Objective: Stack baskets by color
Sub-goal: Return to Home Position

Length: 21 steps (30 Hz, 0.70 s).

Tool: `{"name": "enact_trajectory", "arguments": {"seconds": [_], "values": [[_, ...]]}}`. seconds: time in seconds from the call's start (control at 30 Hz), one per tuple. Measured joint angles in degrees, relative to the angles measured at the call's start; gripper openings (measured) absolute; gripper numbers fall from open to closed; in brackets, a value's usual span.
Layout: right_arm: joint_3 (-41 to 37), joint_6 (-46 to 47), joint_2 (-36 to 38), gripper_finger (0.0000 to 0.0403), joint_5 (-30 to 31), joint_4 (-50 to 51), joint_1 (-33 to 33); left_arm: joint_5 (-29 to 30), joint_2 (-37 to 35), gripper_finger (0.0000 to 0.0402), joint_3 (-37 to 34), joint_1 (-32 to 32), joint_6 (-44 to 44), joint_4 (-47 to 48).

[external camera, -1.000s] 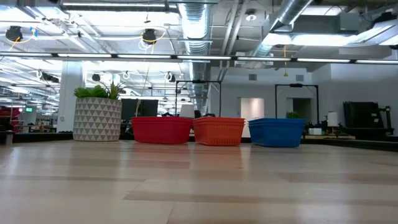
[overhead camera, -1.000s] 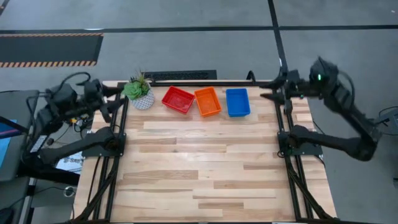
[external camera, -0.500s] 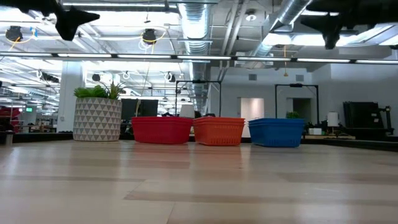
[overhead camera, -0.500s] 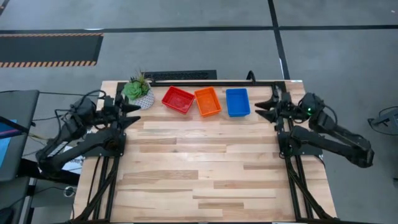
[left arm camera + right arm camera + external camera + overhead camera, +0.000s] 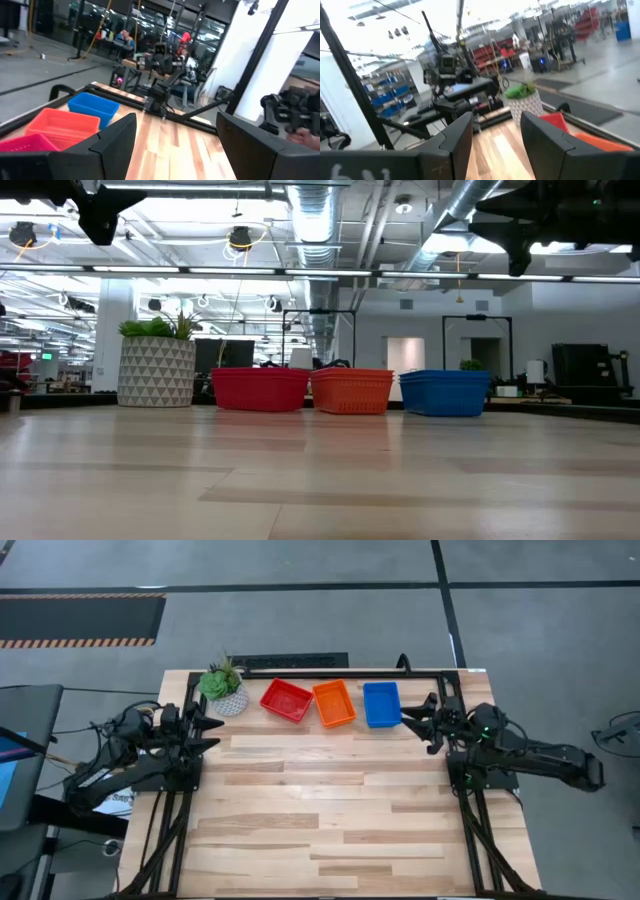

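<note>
Sorting looks finished, in my judgement: each colour sits as one stack in a row along the far edge of the table. The row runs red baskets, orange baskets, blue baskets, close side by side, with the plant just off the red end. Orange and blue lie with their long sides running front to back, while red is turned a little askew.

At the blue end, the right gripper hangs raised above the table, just beside the blue baskets and pointing inward at them. Its fingers are partly open and hold nothing. The left gripper hangs near the plant, spread wide and equally empty, with the red baskets lying beyond the plant from it.

Withdrawal for either arm should run outward, away from the row. The right arm is the closer one and needs the cleaner pull-back.
</note>
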State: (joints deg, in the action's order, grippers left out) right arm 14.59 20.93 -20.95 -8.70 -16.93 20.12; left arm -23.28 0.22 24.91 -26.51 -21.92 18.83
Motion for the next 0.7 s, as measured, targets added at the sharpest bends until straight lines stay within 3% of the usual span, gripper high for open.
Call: {"name": "enact_trajectory", "arguments": {"seconds": [0.27,0.43,0.57,0.7], "values": [[-9.59,-0.10,-8.45,0.0186,8.27,-22.34,-8.33,5.03,0.13,0.0263,-6.59,6.31,-1.23,-8.96],[-10.24,-0.59,-11.38,0.0189,8.79,-26.79,-9.61,7.84,0.33,0.0263,-9.29,10.03,-0.96,-9.85],[-10.06,-3.80,-4.67,0.0187,8.14,-26.08,-6.70,9.06,-0.01,0.0263,-9.27,11.17,1.38,-10.21],[-10.12,-2.73,5.23,0.0184,4.92,-16.27,-2.28,8.42,-0.03,0.0263,-9.27,11.15,1.71,-11.12]]}}
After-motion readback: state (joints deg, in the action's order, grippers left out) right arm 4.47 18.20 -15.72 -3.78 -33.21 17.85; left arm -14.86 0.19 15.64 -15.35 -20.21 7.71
